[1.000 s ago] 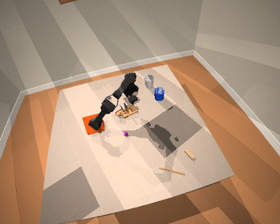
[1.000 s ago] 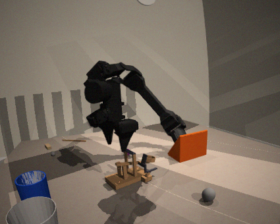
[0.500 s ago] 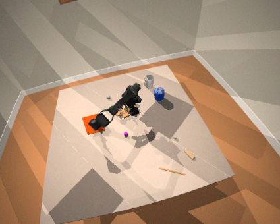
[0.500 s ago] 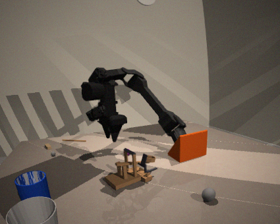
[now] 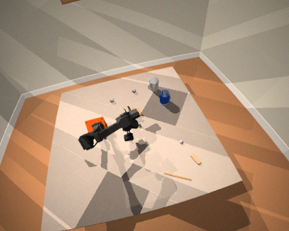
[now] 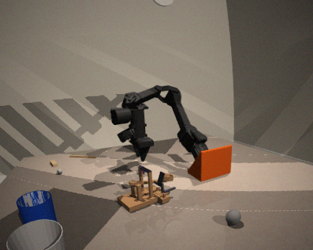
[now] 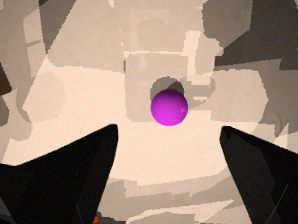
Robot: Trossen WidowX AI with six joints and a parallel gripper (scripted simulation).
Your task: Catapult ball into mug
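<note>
A purple ball (image 7: 169,107) lies on the pale mat straight below my gripper (image 7: 169,131) (image 5: 128,136) (image 6: 142,157). The gripper is open, points down and hangs above the ball with a finger to each side, not touching it. In the top and exterior views the ball is hidden by the gripper or the catapult. The wooden catapult (image 5: 138,110) (image 6: 146,191) stands a little beyond the gripper, toward the mugs. The blue mug (image 5: 164,96) (image 6: 35,206) stands upright farther on, beyond the catapult.
A grey cup (image 5: 154,83) (image 6: 35,235) stands beside the blue mug. Grey balls (image 5: 111,100) (image 5: 133,90) (image 5: 181,141) (image 6: 233,217) lie scattered. A wood block (image 5: 195,159) (image 6: 54,162) and a thin stick (image 5: 177,176) (image 6: 82,156) lie apart. The arm's orange base (image 5: 96,123) (image 6: 212,162) stands on the mat.
</note>
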